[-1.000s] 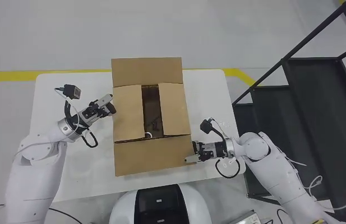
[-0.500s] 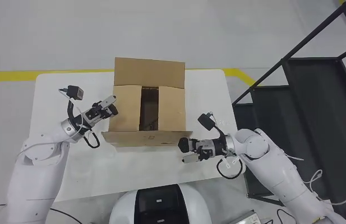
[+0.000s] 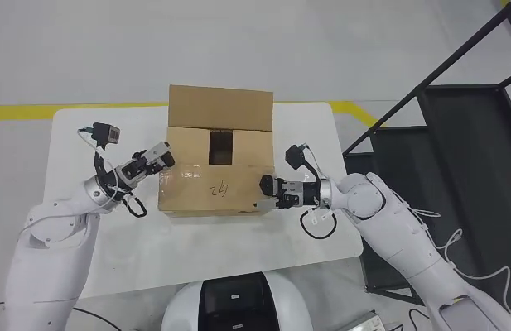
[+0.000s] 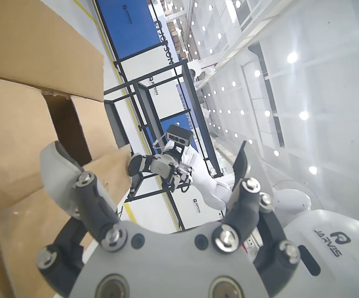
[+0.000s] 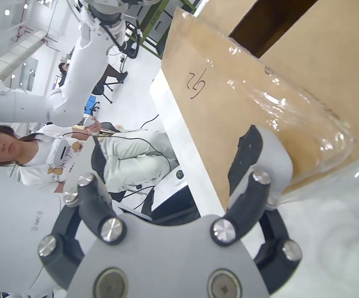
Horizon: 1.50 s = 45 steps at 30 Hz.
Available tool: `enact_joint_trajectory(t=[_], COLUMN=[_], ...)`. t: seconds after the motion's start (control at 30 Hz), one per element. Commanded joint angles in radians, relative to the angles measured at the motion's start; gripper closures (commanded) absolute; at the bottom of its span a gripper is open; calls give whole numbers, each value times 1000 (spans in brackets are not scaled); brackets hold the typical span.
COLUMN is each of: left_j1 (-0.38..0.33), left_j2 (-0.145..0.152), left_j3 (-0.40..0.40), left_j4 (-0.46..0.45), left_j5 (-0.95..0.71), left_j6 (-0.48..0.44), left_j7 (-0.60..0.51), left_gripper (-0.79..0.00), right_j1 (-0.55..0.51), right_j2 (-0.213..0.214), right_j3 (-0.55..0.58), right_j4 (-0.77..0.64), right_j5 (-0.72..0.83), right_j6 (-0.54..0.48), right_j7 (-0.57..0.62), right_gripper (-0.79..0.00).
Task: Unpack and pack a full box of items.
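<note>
Resting on the white desk, a brown cardboard box is seen at the middle, with its far flap stood up and tipped away from the robot. The near flap is folded over the top toward the far side, while the two side flaps are laid inward beneath it, and a dark opening is left between them. The left pincer is held at the box's left edge, by the left end of the near flap. In its own wrist view this pincer is spread wide and nothing is gripped, and one finger is seen against the cardboard. The right pincer is held at the box's right near corner. It too is spread wide with nothing clasped between the fingers, and one finger is pressed flat against the end of the near flap. Wrinkled clear tape is stuck along that flap beside the finger. A handwritten mark is found on the flap's outer face, near its middle.
</note>
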<state>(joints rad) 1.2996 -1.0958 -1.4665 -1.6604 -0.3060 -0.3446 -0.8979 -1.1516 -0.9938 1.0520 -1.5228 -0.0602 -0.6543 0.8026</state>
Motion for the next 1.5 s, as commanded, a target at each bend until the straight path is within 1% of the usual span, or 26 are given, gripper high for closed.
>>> enact_joint_trajectory(t=[0.0, 0.07, 0.17, 0.23, 0.3, 0.43, 0.6, 0.7, 0.77, 0.83, 1.0, 1.17, 1.47], left_j1=[11, 16, 13, 4, -8, -21, -18, -7, 3, 12, 32, 46, 50], left_j2=[5, 11, 15, 15, 13, 9, 11, 15, 18, 20, 26, 30, 35], left_j3=[1, 13, 34, 54, 73, 95, 97, 91, 83, 76, 60, 54, 63], left_j4=[-12, -20, -8, 6, 26, 47, 46, 37, 28, 21, 1, -19, -46], left_j5=[10, 69, 130, 157, 185, 194, 187, 174, 173, 169, 165, 170, 176], left_j6=[4, 15, 35, 45, 61, 65, 63, 60, 59, 59, 67, 79, 104], left_j7=[-56, -129, -157, -147, -107, -59, -54, -65, -72, -76, -75, -68, -68], left_gripper=[-785, -785, -785, -785, -785, -785, -785, -785, -785, -785, -785, -785, -785], right_j1=[6, 13, 17, 19, 23, 29, 46, 84, 131, 165, 306, 445, 606], right_j2=[-3, -6, -8, -9, -10, -9, 1, 0, -4, -10, -42, -94, -190], right_j3=[-8, -15, -19, -21, -22, -10, 82, 113, 111, 100, 24, -85, -226], right_j4=[-2, -2, -1, 0, 2, 7, 57, 108, 129, 158, 301, 496, 769], right_j5=[-27, -44, -57, -60, -62, -57, -60, -90, -127, -120, -116, -95, -24], right_j6=[11, 14, 19, 20, 19, 10, 1, 39, 65, 75, 86, 109, 59], right_j7=[-18, -30, -41, -45, -47, -56, -138, -191, -202, -205, -201, -214, -200], right_gripper=[-785, -785, -785, -785, -785, -785, -785, -785, -785, -785, -785, -785, -785])
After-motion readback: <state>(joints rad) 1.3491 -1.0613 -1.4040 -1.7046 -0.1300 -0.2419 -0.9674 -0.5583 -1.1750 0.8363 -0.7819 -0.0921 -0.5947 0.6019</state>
